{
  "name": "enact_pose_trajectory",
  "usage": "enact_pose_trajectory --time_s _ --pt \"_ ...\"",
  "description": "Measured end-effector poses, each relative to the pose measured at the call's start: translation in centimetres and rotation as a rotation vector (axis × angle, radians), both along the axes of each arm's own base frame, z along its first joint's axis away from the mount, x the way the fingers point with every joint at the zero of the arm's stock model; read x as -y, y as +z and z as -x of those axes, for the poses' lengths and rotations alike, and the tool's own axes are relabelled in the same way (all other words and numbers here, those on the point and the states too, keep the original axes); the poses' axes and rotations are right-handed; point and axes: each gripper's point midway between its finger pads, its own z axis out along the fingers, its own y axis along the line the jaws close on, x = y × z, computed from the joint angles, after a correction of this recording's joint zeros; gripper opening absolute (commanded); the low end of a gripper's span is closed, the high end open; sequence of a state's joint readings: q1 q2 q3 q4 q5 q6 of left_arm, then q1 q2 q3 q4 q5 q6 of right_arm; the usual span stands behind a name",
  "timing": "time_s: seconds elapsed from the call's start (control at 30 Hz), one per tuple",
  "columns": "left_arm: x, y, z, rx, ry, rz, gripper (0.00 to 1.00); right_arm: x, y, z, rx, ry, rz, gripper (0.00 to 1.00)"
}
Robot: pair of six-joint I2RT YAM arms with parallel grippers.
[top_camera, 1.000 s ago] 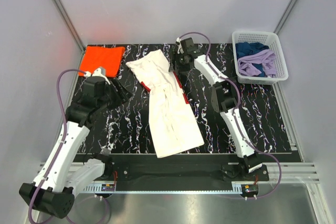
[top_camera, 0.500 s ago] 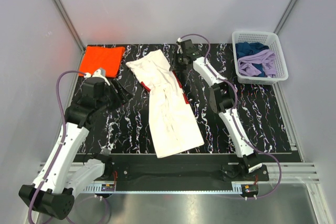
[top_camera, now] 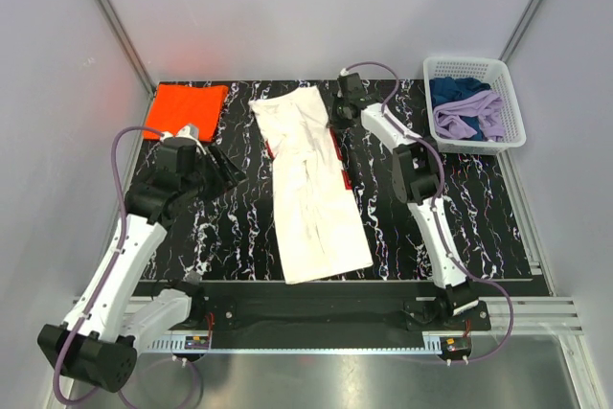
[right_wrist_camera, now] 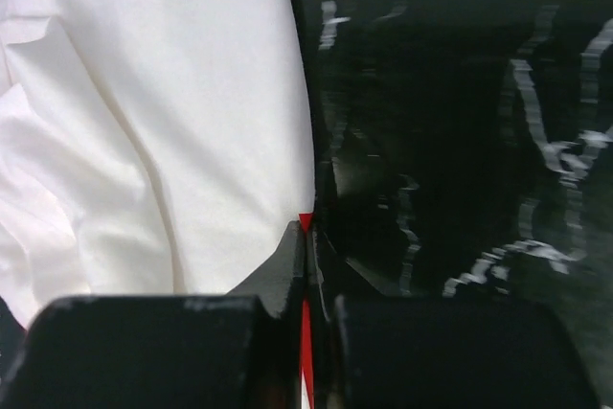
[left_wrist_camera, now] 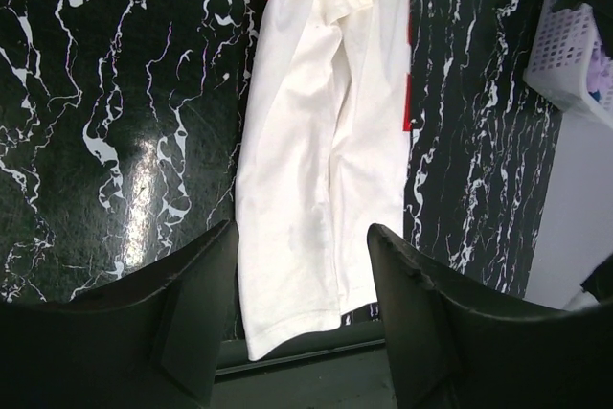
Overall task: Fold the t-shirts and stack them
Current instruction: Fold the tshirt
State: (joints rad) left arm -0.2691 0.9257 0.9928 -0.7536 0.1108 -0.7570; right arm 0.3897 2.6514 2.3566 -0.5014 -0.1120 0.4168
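Note:
The white t-shirt (top_camera: 311, 198) lies as a long folded strip down the middle of the table, with red showing along its right edge. My right gripper (top_camera: 335, 120) is shut on that edge near the strip's far end. In the right wrist view the jaws (right_wrist_camera: 306, 229) pinch red cloth beside the white t-shirt (right_wrist_camera: 172, 122). The orange t-shirt (top_camera: 187, 105) lies folded at the far left corner. My left gripper (top_camera: 225, 171) hovers open to the left of the white strip, apart from it. In the left wrist view the white t-shirt (left_wrist_camera: 326, 141) is seen beyond that gripper (left_wrist_camera: 302, 232).
A white basket (top_camera: 508, 137) with purple and blue clothes stands at the far right. The black marbled table (top_camera: 450, 208) ends at a metal rail along the near edge. Grey walls close in the back and both sides.
My right gripper has shut on the white t-shirt's right edge and drawn its far end to the right, straightening the strip. The left arm has barely moved.

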Motion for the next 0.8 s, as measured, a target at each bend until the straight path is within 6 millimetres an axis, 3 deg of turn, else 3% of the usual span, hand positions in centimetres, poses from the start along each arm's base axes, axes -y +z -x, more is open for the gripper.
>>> enact_pose_trajectory --time_s 0.27,0.37,0.43,0.5,0.53,0.63,0.67,0.77,0.8 --pt "1.8 -3.4 -2.3 -0.122 -0.052 0.004 0.69 9.0 -0.1 -0.5 -0.038 -0.187 0.100 0.00" --pt "3.2 -4.4 -4.3 -0.123 -0.087 0.025 0.71 12.0 -0.1 0.6 -0.066 -0.244 0.140 0.00" --pt "4.4 -5.3 -5.9 -0.118 -0.123 0.045 0.73 12.9 -0.2 2.0 -0.093 -0.255 0.152 0.02" --pt "5.7 -6.5 -7.5 -0.125 -0.164 0.061 0.73 13.3 -0.2 3.4 -0.117 -0.251 0.159 0.12" --pt "6.7 -7.4 -8.6 -0.140 -0.192 0.073 0.73 13.3 -0.2 3.9 -0.126 -0.244 0.162 0.28" --pt "8.4 -10.1 -10.9 -0.178 -0.257 0.070 0.71 13.1 0.2 4.2 -0.136 -0.210 0.177 0.47" --pt "8.8 -11.0 -11.4 -0.193 -0.275 0.061 0.71 13.1 0.4 4.6 -0.150 -0.197 0.184 0.60" --pt "8.9 -12.5 -11.6 -0.216 -0.311 0.033 0.69 13.4 1.4 5.0 -0.163 -0.161 0.212 0.72" --pt "8.9 -12.6 -11.5 -0.216 -0.321 0.027 0.68 13.6 1.7 5.0 -0.164 -0.153 0.219 0.72"
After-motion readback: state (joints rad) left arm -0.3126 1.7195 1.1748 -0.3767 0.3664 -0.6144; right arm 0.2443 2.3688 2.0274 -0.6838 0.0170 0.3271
